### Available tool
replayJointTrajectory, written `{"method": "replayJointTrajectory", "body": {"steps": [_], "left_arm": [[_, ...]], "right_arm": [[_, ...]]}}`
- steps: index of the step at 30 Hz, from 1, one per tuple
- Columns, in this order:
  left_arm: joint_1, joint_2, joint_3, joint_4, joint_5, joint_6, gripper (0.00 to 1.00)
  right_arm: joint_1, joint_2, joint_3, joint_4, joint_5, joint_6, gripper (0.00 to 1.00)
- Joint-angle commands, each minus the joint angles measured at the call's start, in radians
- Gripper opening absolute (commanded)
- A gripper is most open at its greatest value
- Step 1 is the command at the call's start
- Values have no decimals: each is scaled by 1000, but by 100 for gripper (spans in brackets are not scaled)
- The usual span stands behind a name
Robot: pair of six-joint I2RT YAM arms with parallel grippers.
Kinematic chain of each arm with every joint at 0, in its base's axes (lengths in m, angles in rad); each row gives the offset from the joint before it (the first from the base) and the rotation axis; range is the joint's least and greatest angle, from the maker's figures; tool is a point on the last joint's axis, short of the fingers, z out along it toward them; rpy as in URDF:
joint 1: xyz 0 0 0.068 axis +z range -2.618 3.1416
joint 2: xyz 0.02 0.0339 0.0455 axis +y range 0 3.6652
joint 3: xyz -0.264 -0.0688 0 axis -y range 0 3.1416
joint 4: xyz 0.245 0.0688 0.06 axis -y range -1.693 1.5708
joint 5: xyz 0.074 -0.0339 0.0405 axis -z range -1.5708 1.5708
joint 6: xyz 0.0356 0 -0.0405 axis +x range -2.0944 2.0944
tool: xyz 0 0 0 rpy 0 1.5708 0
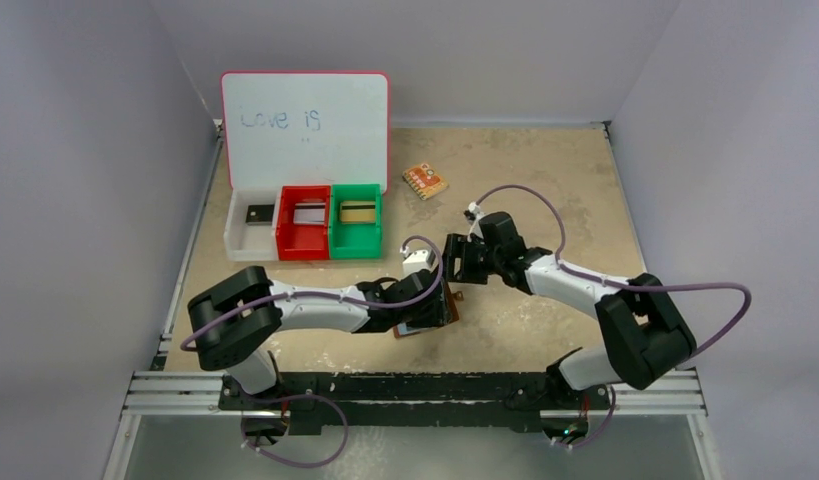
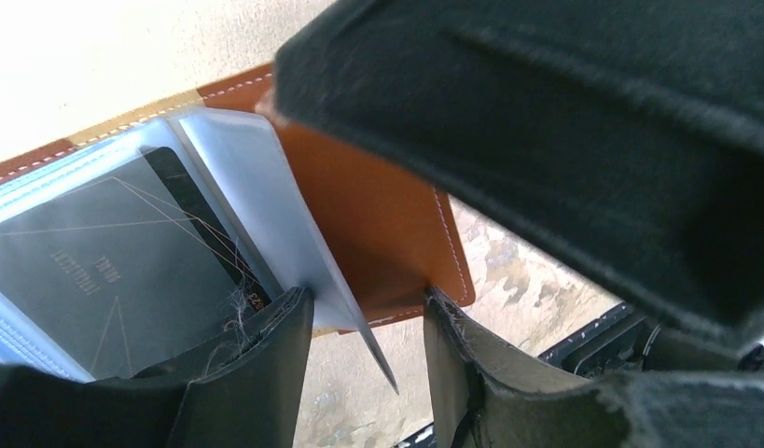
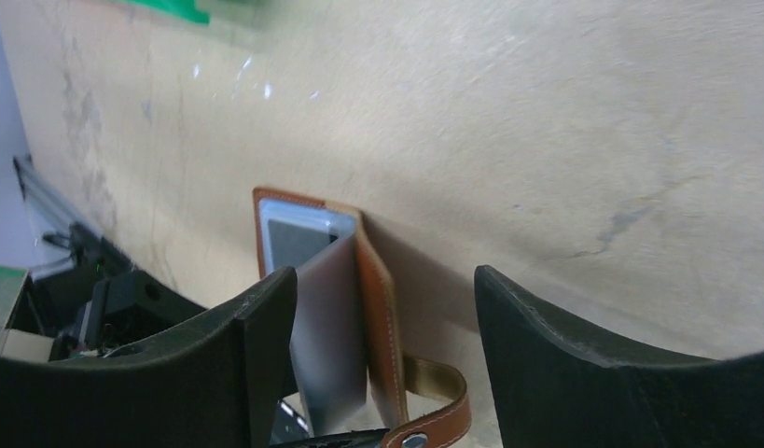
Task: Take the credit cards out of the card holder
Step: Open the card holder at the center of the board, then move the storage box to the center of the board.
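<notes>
The left fingers [image 2: 252,373] are spread, with a clear pocket [image 2: 266,215] between them. The right fingers [image 3: 574,364] are spread wide too. The open brown card holder [image 2: 378,224] lies near the middle of the bench's [image 1: 545,180] front edge. A grey card [image 2: 98,271] is inside.

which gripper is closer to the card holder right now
Left. The left gripper sits right over the open card holder, its jaws either side of a raised clear pocket. The right gripper hangs just past the holder's far edge, jaws apart and pointed at it.
</notes>
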Motion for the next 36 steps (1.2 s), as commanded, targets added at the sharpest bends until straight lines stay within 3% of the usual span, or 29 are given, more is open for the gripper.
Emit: {"method": "replayJointTrajectory", "body": {"steps": [1, 3, 9, 13, 16, 18, 22, 27, 31, 36], "left_arm": [[-12, -44, 29, 16, 11, 47, 47], [-12, -50, 22, 22, 11, 51, 48], [-26, -76, 3, 43, 19, 58, 49], [-42, -95, -18, 73, 41, 58, 50], [-57, -100, -25, 89, 58, 64, 50], [-65, -99, -27, 97, 62, 65, 51], [-68, -87, -18, 72, 42, 72, 51], [-68, -78, -12, 45, 27, 67, 50], [-68, -69, -16, 62, 34, 62, 51], [-69, -60, -8, 71, 45, 66, 51]], "right_arm": [[-3, 15, 45, 52, -205, -117, 72], [-2, 23, 24, 83, -259, -115, 66], [-2, 24, -90, 189, -283, -41, 28], [0, -6, -210, 304, -337, 31, 19], [0, -23, -270, 369, -372, 86, 22], [-1, -44, -299, 394, -375, 114, 30], [-1, -122, -291, 254, -274, 147, 39], [-2, -254, -279, 156, -154, 197, 58], [-3, -275, -301, 201, -205, 192, 63], [-3, -162, -278, 226, -274, 112, 61]]}}
